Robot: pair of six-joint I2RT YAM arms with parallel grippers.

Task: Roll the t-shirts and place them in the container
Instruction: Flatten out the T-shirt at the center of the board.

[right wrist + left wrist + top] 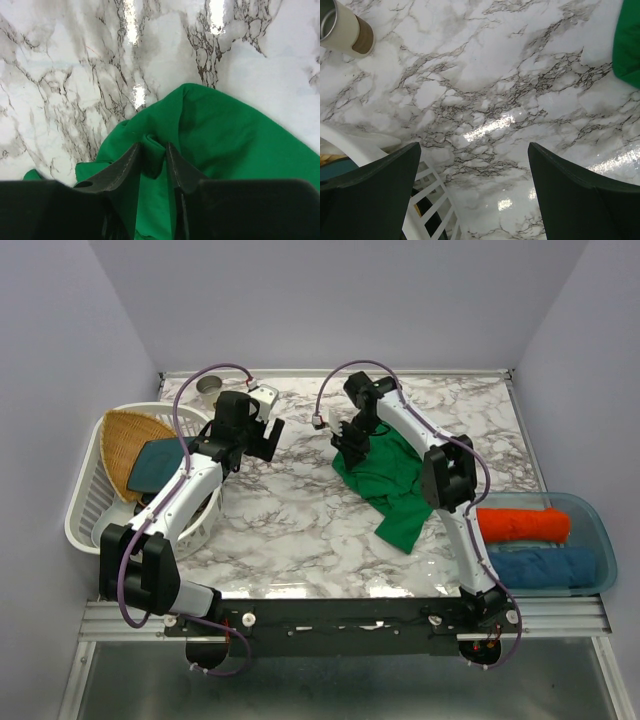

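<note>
A bright green t-shirt [392, 485] lies crumpled on the marble table right of centre. My right gripper [350, 440] is at its far left edge; in the right wrist view it [153, 150] is shut on a pinched fold of the green t-shirt [225, 145]. My left gripper [262, 432] hovers open and empty over bare marble at the left; in its wrist view it [474, 150] has wide-apart jaws, and a corner of the green shirt [627, 45] shows at top right. An orange-red roll [522, 525] and a blue roll [540, 566] lie in a bin.
A clear blue bin [600, 540] at the right edge holds the rolls. A white basket [85, 510] at left holds a wicker tray [130, 440] and a dark teal plate [160, 465]. A cup [209, 386] stands at the back left, also in the left wrist view [342, 30].
</note>
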